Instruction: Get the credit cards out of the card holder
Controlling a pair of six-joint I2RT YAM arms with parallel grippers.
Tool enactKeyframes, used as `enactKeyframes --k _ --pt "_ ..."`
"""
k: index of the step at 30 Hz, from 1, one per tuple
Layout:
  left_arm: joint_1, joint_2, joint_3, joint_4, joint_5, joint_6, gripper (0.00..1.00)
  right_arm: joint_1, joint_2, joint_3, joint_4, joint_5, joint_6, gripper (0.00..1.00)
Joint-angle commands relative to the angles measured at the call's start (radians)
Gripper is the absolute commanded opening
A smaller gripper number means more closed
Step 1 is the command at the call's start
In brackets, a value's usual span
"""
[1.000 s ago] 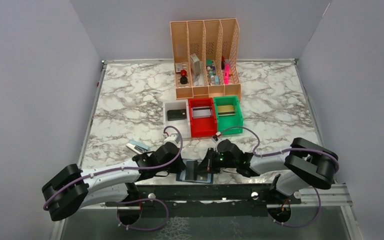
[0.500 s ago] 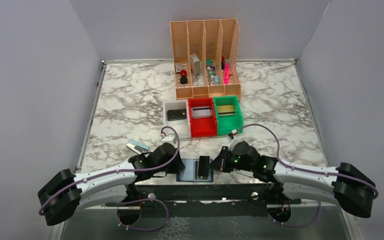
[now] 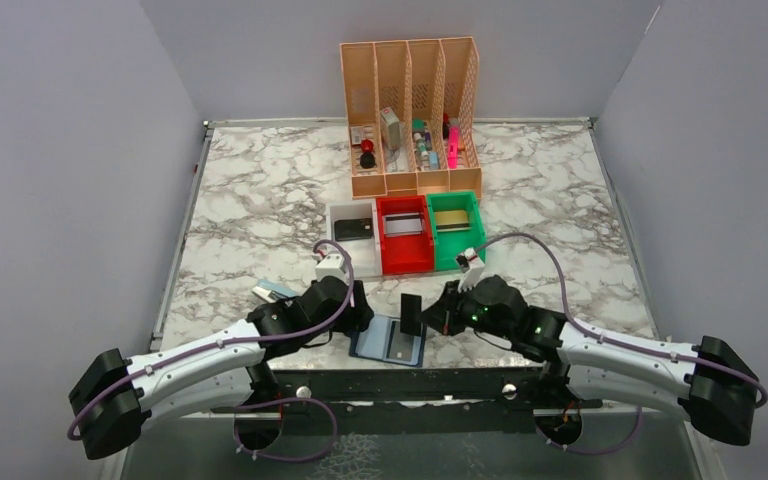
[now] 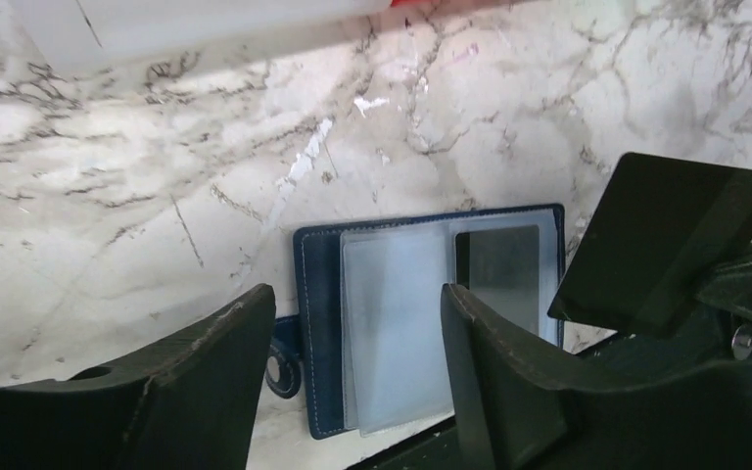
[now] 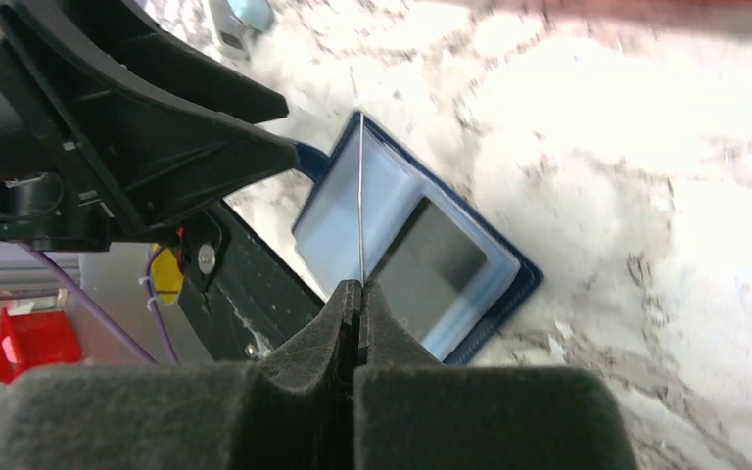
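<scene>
The right gripper (image 5: pixel 360 294) pinches a black card (image 3: pixel 410 313) on edge, clear of the holder (image 4: pixel 318 323) lying open at the table's (image 3: pixel 260 200) near edge, while the left gripper (image 4: pixel 352 299) hangs spread over it, rising away after letting it go.

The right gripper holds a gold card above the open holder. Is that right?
Not quite: the card is black, not gold, as the left wrist view shows. The rest stands: the right gripper holds it above the open holder.
</scene>
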Motion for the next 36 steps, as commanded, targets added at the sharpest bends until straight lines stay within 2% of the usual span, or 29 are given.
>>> enactKeyframes --k 1,4,11,18,23,30,36 --pt "-0.002 0.001 0.063 -0.083 -0.151 0.034 0.70 -0.001 0.029 0.093 -0.004 0.062 -0.166 0.01" --pt "0.011 -0.003 0.070 -0.110 -0.213 0.012 0.76 -0.002 0.072 0.140 -0.013 0.083 -0.223 0.01" --pt "0.089 -0.039 0.036 -0.141 -0.268 -0.039 0.85 -0.003 0.187 0.266 -0.003 0.151 -0.368 0.01" --pt "0.116 -0.185 -0.040 -0.182 -0.320 -0.169 0.87 -0.002 0.351 0.439 0.029 0.233 -0.535 0.01" --pt "0.115 -0.278 -0.058 -0.214 -0.332 -0.203 0.88 -0.002 0.499 0.570 0.043 0.298 -0.655 0.01" --pt "0.115 -0.298 -0.034 -0.274 -0.399 -0.235 0.90 -0.003 0.725 0.787 -0.001 0.369 -0.792 0.01" --pt "0.115 -0.300 -0.004 -0.334 -0.454 -0.277 0.97 -0.002 0.916 0.946 -0.043 0.473 -0.879 0.01"
